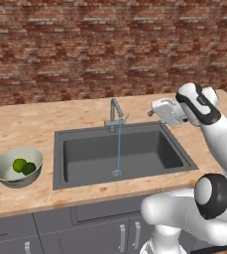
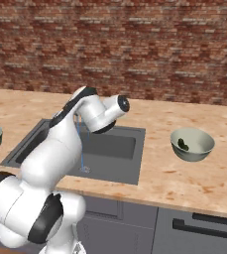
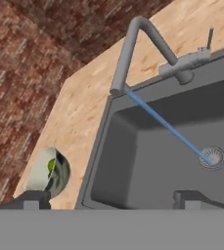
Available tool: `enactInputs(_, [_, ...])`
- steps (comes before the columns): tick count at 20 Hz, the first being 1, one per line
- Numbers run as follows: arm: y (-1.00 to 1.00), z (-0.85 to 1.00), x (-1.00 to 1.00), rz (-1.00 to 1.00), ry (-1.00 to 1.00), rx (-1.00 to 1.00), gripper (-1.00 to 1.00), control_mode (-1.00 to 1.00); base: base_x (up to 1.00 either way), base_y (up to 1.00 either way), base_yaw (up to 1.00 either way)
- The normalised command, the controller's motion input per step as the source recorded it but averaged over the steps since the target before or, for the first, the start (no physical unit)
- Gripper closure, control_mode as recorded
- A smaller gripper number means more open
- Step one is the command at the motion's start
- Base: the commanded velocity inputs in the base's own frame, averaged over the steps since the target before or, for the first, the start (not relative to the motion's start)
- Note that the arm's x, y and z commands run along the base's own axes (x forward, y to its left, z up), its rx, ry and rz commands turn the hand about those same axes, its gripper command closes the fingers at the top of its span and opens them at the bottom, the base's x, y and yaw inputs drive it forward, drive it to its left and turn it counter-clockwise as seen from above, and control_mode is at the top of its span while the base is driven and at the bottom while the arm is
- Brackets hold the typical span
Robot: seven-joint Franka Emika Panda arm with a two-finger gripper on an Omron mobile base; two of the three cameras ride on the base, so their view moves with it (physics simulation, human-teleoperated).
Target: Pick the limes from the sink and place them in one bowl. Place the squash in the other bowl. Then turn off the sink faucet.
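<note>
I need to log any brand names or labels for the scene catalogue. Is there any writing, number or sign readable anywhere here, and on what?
None: no readable text in any view.
Faucet: bare grey metal, no mark.
Bowls: plain pale sides.
Sink, counter, brick wall and cabinet fronts: unmarked.

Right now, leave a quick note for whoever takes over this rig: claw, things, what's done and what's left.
Claw: open, empty, held above the sink's right side and looking toward the faucet.
Limes: both in the left bowl.
Squash: in the right bowl.
Done: the sink holds no produce.
Left: water is running; turn the faucet off at its side lever.
</note>
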Motion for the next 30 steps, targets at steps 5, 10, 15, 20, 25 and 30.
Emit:
enactInputs(5, [-0.3, -0.09, 0.43, 0.22, 0.0, -0.06, -1.0, -1.0, 0.0, 0.0, 0.0])
enactInputs(10, [-0.25, -0.31, 0.33, 0.26, 0.0, -0.09, -1.0, -1.0, 0.0, 0.0, 0.0])
enactInputs(15, [-0.06, -0.29, 0.39, 0.21, 0.0, -0.11, -1.0, -1.0, 0.0, 0.0, 0.0])
enactInputs(20, [0.0, -0.12, 0.09, 0.15, 0.0, -0.05, -1.0, -1.0, 0.0, 0.0, 0.0])
enactInputs(25, [0.0, -0.14, 0.01, 0.15, -0.03, -0.01, -1.0, -1.0, 0.0, 0.0, 0.0])
enactInputs(30, [0.0, -0.25, 0.22, 0.16, -0.15, 0.0, -1.0, -1.0, 0.0, 0.0, 0.0])
